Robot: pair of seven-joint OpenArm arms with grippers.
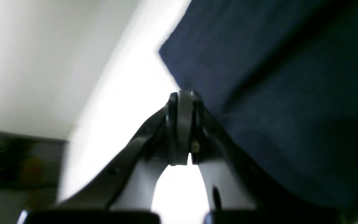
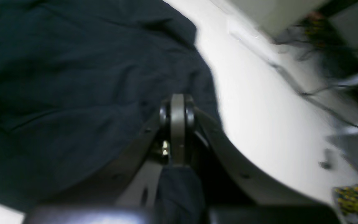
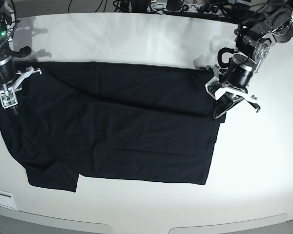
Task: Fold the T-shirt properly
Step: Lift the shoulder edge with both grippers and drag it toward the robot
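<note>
The black T-shirt (image 3: 122, 126) is held up by both my grippers over the white table (image 3: 136, 39), with a fold line running through its upper half. My right gripper (image 3: 13, 108) is at the shirt's left edge. In the right wrist view it (image 2: 178, 97) is shut, and a bunch of the T-shirt (image 2: 73, 93) shows between the finger bases. My left gripper (image 3: 219, 114) is at the shirt's right edge. In the left wrist view it (image 1: 183, 94) is shut, its tips touching the hem of the T-shirt (image 1: 275, 93). The shirt hangs from its fingers, so it is holding the shirt.
Cables and equipment (image 3: 176, 6) line the table's far edge, and cables (image 2: 306, 93) also trail beside the right gripper. The table's front edge (image 3: 136, 226) runs just below the shirt's bottom hem.
</note>
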